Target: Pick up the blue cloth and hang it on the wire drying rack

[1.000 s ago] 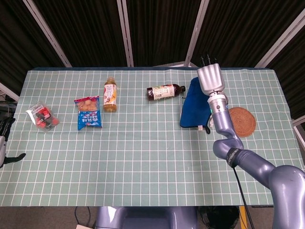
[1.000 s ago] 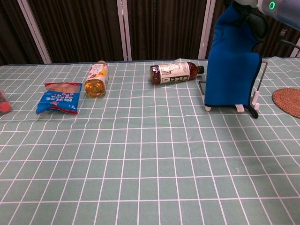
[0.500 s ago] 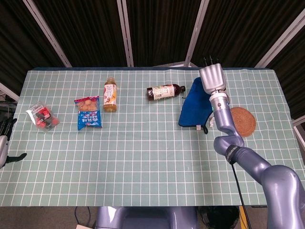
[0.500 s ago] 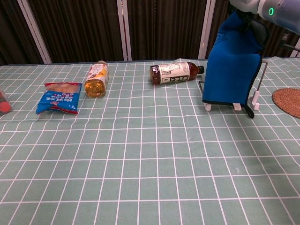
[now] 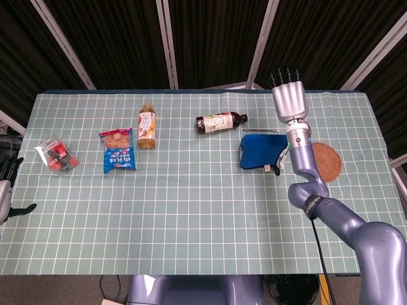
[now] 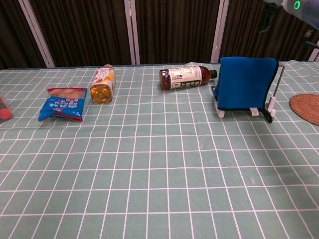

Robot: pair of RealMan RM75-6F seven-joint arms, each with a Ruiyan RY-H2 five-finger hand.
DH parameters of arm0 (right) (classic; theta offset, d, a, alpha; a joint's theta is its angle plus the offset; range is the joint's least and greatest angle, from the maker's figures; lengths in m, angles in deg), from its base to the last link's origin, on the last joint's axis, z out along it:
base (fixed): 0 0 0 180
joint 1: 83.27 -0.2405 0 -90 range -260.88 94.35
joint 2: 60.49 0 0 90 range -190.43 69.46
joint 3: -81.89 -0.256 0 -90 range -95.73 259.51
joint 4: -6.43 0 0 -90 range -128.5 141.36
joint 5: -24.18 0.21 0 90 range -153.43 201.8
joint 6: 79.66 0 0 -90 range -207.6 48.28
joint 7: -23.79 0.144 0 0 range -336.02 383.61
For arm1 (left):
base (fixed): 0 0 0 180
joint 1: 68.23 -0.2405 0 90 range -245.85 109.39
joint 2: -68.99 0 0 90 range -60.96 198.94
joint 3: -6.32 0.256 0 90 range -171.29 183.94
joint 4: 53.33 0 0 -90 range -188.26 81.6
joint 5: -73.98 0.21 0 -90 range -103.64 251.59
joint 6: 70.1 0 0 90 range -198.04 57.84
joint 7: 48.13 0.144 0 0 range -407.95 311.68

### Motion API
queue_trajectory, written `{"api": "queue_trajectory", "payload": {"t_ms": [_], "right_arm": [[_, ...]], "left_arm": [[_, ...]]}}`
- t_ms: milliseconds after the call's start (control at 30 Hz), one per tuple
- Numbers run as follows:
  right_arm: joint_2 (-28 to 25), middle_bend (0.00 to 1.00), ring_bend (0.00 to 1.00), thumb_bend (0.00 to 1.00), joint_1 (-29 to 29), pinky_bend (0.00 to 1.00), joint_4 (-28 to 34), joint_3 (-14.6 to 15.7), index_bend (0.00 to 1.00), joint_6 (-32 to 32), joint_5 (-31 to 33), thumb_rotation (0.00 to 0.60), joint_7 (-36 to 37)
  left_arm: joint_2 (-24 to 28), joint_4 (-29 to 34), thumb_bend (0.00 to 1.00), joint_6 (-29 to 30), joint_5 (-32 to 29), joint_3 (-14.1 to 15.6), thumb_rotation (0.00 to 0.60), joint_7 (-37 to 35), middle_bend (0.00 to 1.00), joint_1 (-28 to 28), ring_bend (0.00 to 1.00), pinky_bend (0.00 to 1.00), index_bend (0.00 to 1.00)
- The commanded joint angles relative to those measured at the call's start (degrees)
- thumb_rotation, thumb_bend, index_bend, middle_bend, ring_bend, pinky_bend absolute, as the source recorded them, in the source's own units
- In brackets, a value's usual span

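The blue cloth (image 5: pixel 261 150) (image 6: pixel 244 83) hangs draped over the wire drying rack (image 6: pixel 273 97) (image 5: pixel 276 167) at the right of the table. My right hand (image 5: pixel 289 98) is raised above and behind the rack, fingers spread and pointing away, holding nothing; in the chest view part of it and its wrist show at the top right. My left hand (image 5: pixel 7 190) sits at the far left edge of the head view, off the table, fingers apart and holding nothing.
A dark bottle (image 5: pixel 219 122) (image 6: pixel 187 77) lies just left of the rack. A yellow bottle (image 5: pixel 147 126), a blue snack bag (image 5: pixel 118 149) and a red packet (image 5: pixel 56 155) lie further left. A woven coaster (image 5: pixel 323 161) sits to the right of the rack.
My right hand let go of the blue cloth and rose up and away. The cloth dropped from hanging tall to lying folded over the rack.
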State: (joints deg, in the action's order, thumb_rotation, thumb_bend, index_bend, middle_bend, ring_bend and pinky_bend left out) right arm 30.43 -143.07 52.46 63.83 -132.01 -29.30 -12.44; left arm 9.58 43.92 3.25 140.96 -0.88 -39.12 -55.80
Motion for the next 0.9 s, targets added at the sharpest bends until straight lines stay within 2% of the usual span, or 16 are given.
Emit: {"api": "queue_trajectory", "payload": {"t_ms": [33, 100, 167, 300, 467, 600, 800, 900], "right_arm": [[-4.21, 0.01, 0.0, 0.0, 2.95, 0.07, 7.05, 0.07, 0.02, -3.65, -2.1, 0.6, 2.02], [-6.5, 0.01, 0.0, 0.0, 4.62, 0.06, 11.08, 0.47, 0.02, -5.35, -3.19, 0.6, 2.9], [-10.37, 0.0, 0.0, 0.0, 8.2, 0.05, 18.33, 1.53, 0.02, -9.13, -5.3, 0.6, 4.77], [-15.34, 0.0, 0.0, 0.0, 12.48, 0.02, 26.96, 3.13, 0.02, -13.06, -7.69, 0.6, 6.11], [-23.36, 0.0, 0.0, 0.0, 22.23, 0.0, 40.52, 7.39, 0.02, -21.45, -12.47, 0.6, 10.68], [-28.68, 0.0, 0.0, 0.0, 29.62, 0.0, 49.75, 10.59, 0.02, -25.58, -14.21, 0.6, 16.32], [-31.55, 0.0, 0.0, 0.0, 37.17, 0.0, 55.37, 14.29, 0.0, -31.23, -18.67, 0.6, 22.67], [-30.85, 0.0, 0.0, 0.0, 41.12, 0.0, 54.56, 15.95, 0.0, -35.52, -22.43, 0.6, 25.88]], "left_arm": [[0.32, 0.32, 0.0, 0.34, 0.64, 0.09, 0.6, -0.58, 0.0, -0.19, 0.0, 0.0, 0.0], [0.55, 0.57, 0.0, 0.6, 1.23, 0.2, 0.6, -1.05, 0.0, -0.33, 0.0, 0.0, 0.0], [0.94, 1.12, 0.0, 1.34, 2.62, 0.44, 0.6, -1.8, 0.0, -0.66, 0.0, 0.0, 0.0], [1.36, 1.66, 0.0, 2.33, 4.34, 0.81, 0.6, -2.66, 0.0, -1.13, 0.0, 0.0, 0.0], [0.95, 2.2, 0.0, 7.62, 8.83, 1.42, 0.6, -0.82, 0.0, -2.68, 0.0, 0.0, 0.0], [0.08, 2.92, 0.0, 10.8, 10.39, 1.74, 0.6, 0.26, 0.0, -4.02, 0.0, 0.0, 0.0], [0.02, 5.46, 0.0, 13.33, 12.37, 2.8, 0.6, 1.28, 0.0, -5.65, 0.0, 0.0, 0.0], [-0.12, 6.58, 0.0, 14.53, 13.02, 3.36, 0.6, 2.35, 0.0, -6.58, 0.0, 0.0, 0.0]]}}
